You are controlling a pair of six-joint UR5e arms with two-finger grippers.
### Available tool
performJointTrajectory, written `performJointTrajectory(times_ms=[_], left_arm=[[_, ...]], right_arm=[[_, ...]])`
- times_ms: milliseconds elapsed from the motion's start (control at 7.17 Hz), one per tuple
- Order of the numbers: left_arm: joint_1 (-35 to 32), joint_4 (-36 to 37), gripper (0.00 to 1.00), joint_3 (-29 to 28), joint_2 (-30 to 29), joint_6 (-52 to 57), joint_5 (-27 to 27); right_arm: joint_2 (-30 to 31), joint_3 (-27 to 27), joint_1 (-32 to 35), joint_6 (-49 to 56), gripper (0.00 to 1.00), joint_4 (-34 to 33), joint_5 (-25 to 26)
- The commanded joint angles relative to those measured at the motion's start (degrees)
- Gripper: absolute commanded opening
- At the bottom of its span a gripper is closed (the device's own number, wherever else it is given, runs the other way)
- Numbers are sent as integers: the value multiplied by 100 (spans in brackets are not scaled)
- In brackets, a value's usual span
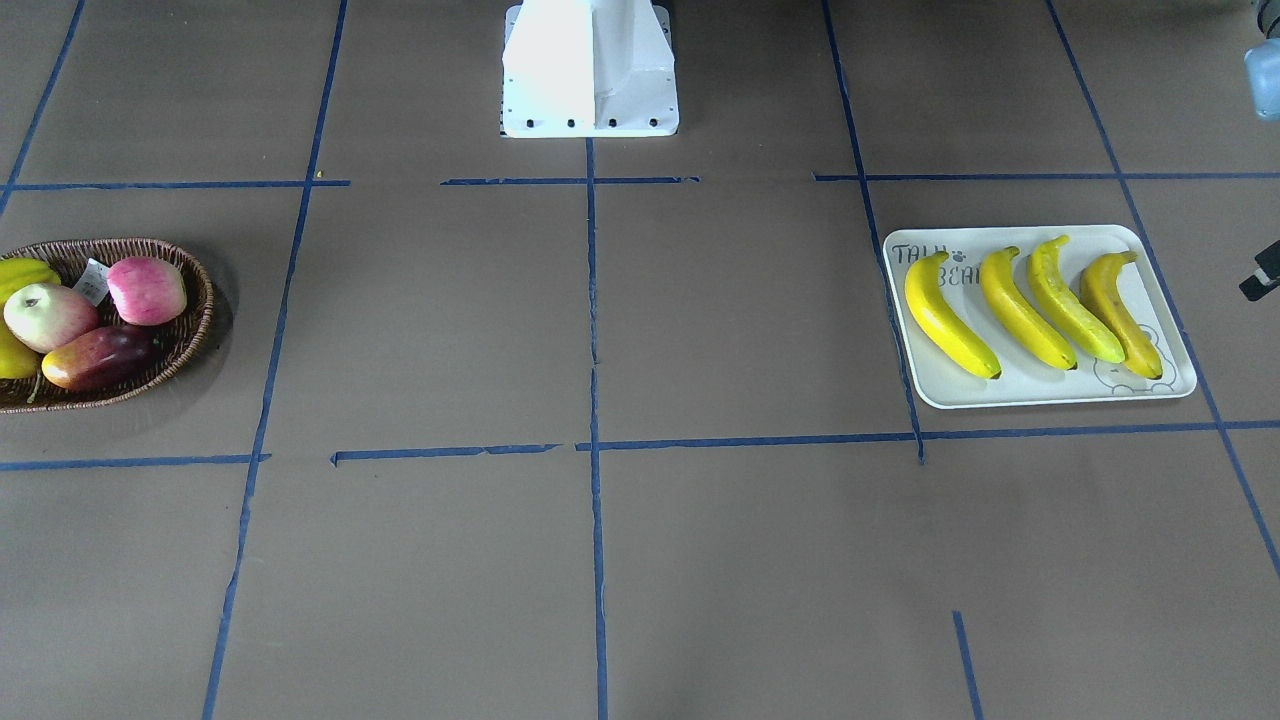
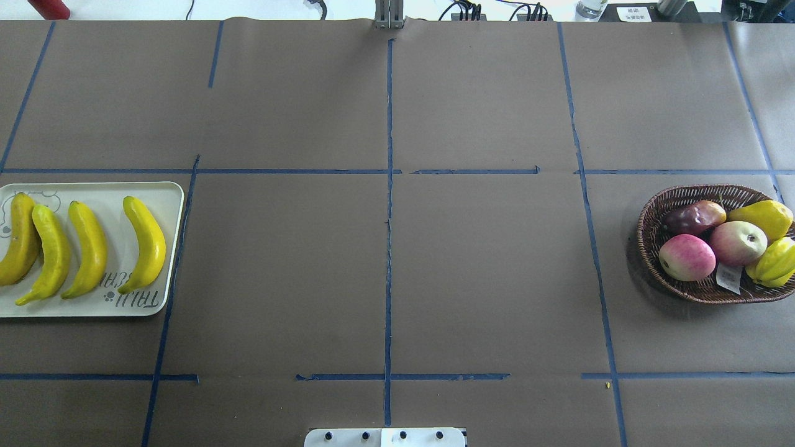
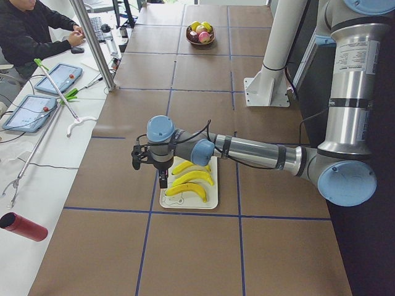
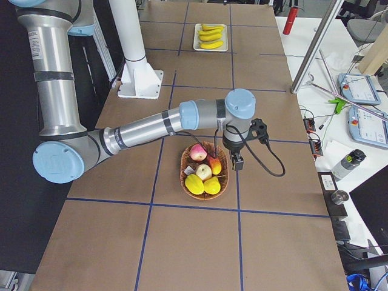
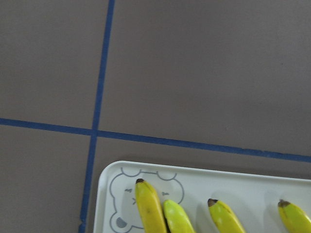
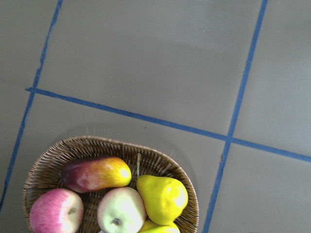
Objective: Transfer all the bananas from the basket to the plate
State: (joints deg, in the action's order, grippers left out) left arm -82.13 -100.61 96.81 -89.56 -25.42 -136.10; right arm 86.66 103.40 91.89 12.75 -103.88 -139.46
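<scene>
Several yellow bananas (image 1: 1030, 305) lie side by side on the pale plate (image 1: 1040, 400), which is printed with a bear outline; their dark tips (image 5: 140, 181) show in the left wrist view. The wicker basket (image 2: 683, 195) at the other end of the table holds no bananas in any view. My left gripper (image 3: 163, 180) hangs over the plate's outer edge, and I cannot tell whether it is open or shut. My right gripper (image 4: 237, 163) hovers beside the basket's (image 4: 188, 159) outer rim, its state also unclear. Neither wrist view shows fingers.
The basket holds two pink apples (image 2: 686, 256), a red-yellow mango (image 6: 96, 173) and yellow pears (image 6: 163, 198). The white robot base (image 1: 590, 70) stands at the table's middle edge. A person (image 3: 31, 31) sits at a side table with tablets (image 3: 58, 78). A red bottle (image 3: 23, 226) lies there.
</scene>
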Motion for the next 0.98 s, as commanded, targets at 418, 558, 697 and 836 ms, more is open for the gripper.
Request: performJointTrajectory(times_ms=[418,558,697,836], left_arm=[[-496,15,100,-129,596,1540,-110],[-611,59,100,-136,588,1836,-145],[-716,381,100,-136,580,2144,-154],[-769,802,100,-119,553,2399,-171]], right_arm=[[527,-458,364,281,100,1202,278],[588,-539,364,272,100,1203,296],[615,-705,364,272,100,1203,288],[580,-838,364,272,100,1203,279]])
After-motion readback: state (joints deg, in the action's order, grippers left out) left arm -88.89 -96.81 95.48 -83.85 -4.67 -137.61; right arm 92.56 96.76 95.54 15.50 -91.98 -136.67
